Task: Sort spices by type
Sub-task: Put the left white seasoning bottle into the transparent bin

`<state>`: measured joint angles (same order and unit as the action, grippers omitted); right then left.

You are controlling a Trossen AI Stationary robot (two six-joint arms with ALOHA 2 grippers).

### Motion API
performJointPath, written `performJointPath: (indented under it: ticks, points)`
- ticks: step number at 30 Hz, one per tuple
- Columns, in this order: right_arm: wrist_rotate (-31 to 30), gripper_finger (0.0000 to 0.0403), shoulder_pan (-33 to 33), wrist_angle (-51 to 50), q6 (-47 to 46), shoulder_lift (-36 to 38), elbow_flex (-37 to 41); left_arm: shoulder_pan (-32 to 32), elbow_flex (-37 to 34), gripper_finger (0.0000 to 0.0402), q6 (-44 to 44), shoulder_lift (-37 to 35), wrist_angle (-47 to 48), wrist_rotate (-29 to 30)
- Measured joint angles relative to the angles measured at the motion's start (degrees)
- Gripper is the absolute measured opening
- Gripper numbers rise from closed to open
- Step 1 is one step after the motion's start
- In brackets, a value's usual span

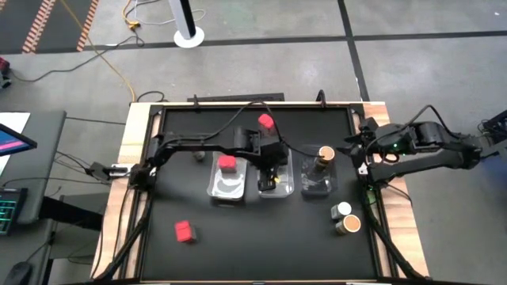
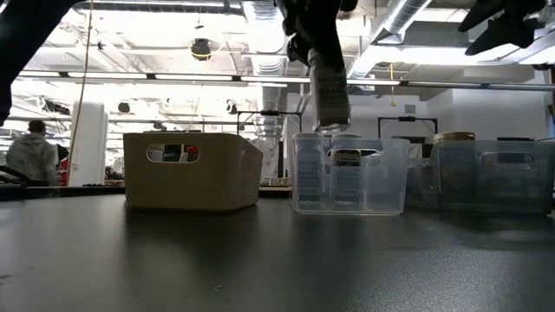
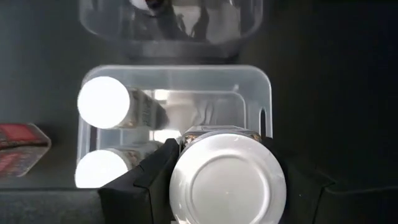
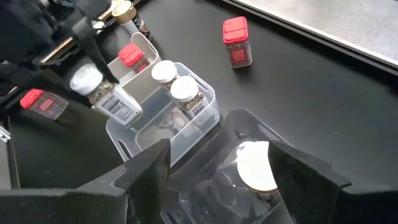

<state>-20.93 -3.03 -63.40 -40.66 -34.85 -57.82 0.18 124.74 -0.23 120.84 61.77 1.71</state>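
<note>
**Jar held over the middle tray**

Left gripper (image 4: 93,46) with jaws clenched on a white-lidded jar (image 4: 106,93), above the middle tray (image 4: 205,118) holding two like jars (image 4: 177,87). Could catch the wall or tip them. Right gripper (image 1: 366,142) parked at the edge, jaws spread, empty. Black surface (image 1: 261,237); bright, open workshop behind.

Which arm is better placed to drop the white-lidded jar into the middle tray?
Left: its pincer already holds the white-lidded jar directly above the middle tray. The right arm waits at the table's edge.
</note>
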Motion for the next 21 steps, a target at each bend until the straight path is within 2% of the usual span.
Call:
performJointPath:
  ticks: [21]
  points:
    - [0.0, 0.0296, 2.8, 0.0, 0.2, 0.0, 0.0, 1.2, -14.5, 0.0201, 4.7, 0.4, -10.4, -2.0]
